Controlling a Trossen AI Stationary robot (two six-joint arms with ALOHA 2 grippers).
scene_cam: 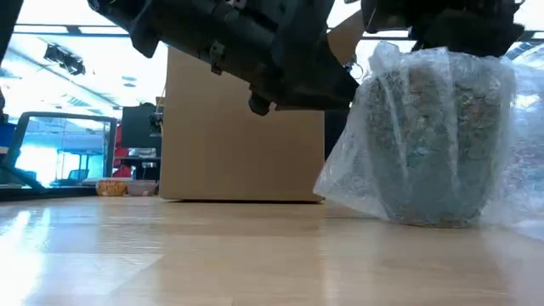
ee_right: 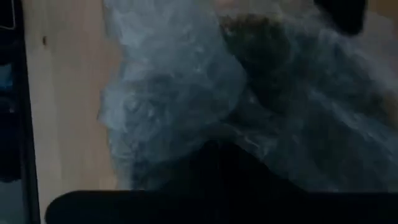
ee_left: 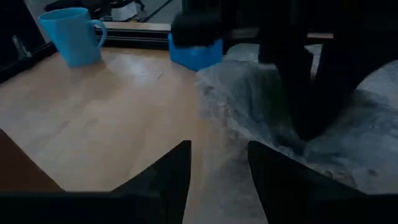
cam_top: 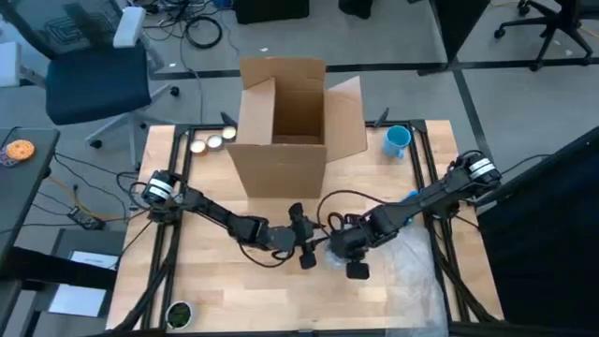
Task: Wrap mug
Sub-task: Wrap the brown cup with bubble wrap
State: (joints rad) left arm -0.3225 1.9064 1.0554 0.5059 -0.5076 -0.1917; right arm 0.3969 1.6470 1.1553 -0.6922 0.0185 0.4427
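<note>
Showing no readable writing — bubble-wrapped mug [scene_cam: 432, 144], box [cam_top: 290, 126].

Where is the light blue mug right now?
In the high view the light blue mug stands unwrapped near the table's far right corner, just right of the open cardboard box and away from both arms.

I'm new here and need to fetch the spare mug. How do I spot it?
Find the open cardboard box at the table's far edge. Right of it, near the far right corner, stands a light blue mug, bare and upright, unlike the mug wrapped in bubble wrap between the arms.
</note>
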